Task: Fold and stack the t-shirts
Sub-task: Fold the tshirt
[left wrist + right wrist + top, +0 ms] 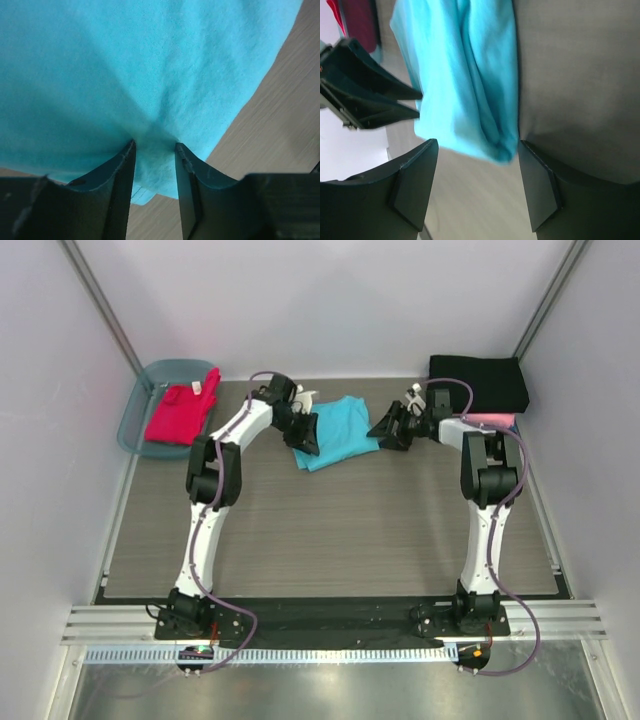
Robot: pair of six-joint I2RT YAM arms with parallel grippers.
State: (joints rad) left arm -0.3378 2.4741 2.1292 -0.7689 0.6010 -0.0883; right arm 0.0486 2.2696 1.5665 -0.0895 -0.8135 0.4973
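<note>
The turquoise t-shirt [336, 429] lies folded on the table at the back centre. My left gripper [306, 436] is at its left edge; in the left wrist view the jaws [154, 145] are closing on a puckered fold of turquoise cloth [150, 75]. My right gripper [386, 429] is at the shirt's right edge, open; its wrist view [477, 147] shows the shirt's rolled corner [470, 90] between the fingertips, next to the right finger. The red-magenta t-shirt [181, 412] lies in the tub. The black t-shirt [478, 383] lies folded at the back right on the pink one [492, 420].
The translucent blue-grey tub [138, 405] stands at the back left against the wall. White walls close in the table on three sides. My left gripper's fingers [370, 95] show in the right wrist view, left of the shirt.
</note>
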